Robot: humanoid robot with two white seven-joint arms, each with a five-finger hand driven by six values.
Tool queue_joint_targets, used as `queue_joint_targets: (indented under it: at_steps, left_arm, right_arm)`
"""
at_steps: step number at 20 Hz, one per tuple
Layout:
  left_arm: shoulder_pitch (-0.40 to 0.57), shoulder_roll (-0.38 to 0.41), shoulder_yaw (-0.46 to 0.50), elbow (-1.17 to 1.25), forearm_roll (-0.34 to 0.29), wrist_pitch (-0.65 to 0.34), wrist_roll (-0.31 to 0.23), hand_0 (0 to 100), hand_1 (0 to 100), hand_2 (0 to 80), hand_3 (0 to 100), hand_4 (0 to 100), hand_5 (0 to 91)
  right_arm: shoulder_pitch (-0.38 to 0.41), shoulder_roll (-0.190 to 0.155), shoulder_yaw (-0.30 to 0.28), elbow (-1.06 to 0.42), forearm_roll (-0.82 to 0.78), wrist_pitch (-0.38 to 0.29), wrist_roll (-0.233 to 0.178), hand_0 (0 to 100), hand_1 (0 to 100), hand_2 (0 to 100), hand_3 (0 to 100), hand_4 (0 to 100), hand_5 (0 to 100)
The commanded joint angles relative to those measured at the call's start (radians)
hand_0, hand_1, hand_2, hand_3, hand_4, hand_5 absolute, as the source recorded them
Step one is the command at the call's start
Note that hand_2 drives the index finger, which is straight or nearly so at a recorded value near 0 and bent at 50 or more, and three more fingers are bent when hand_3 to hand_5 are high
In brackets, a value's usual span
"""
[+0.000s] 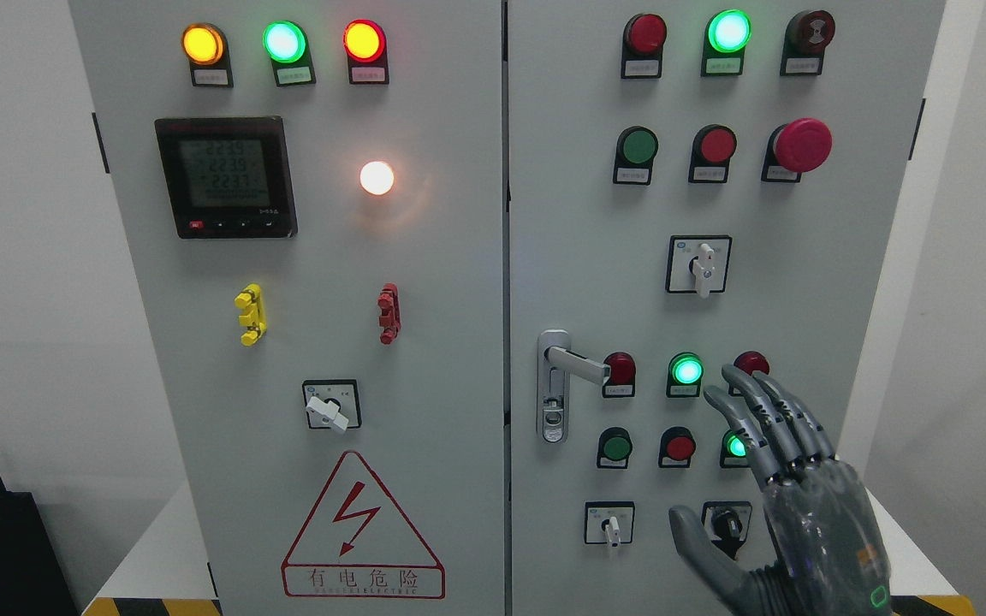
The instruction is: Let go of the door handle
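Note:
The silver door handle (575, 363) sits on the left edge of the right cabinet door (579, 214), its lever pointing right and level. My right hand (767, 479) comes in from the lower right, well to the right of the handle and apart from it. Its fingers (758, 415) are stretched out and spread, the thumb (697, 539) out to the left, holding nothing. The hand covers part of the lower right buttons. My left arm does not show.
The grey double-door electrical cabinet fills the view. The left door (424, 257) carries a meter (226, 177), lamps and a red warning triangle (362, 530). The right door has several push buttons, a red emergency stop (801, 145) and rotary switches (699, 265).

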Motion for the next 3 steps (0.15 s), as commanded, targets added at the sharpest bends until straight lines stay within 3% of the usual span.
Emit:
queue_joint_targets:
  at_steps: [1, 3]
  left_arm:
    - [0.0, 0.0, 0.011, 0.017, 0.0, 0.0, -0.001, 12, 39, 0.0, 0, 0, 0.0]
    - [0.0, 0.0, 0.011, 0.017, 0.0, 0.0, -0.001, 12, 39, 0.0, 0, 0, 0.0]
  right_arm:
    - [0.011, -0.009, -0.004, -0.002, -0.001, 0.0, -0.002, 38, 14, 0, 5, 0, 0]
    - [0.011, -0.007, -0.002, -0.002, -0.001, -0.001, -0.002, 38, 14, 0, 5, 0, 0]
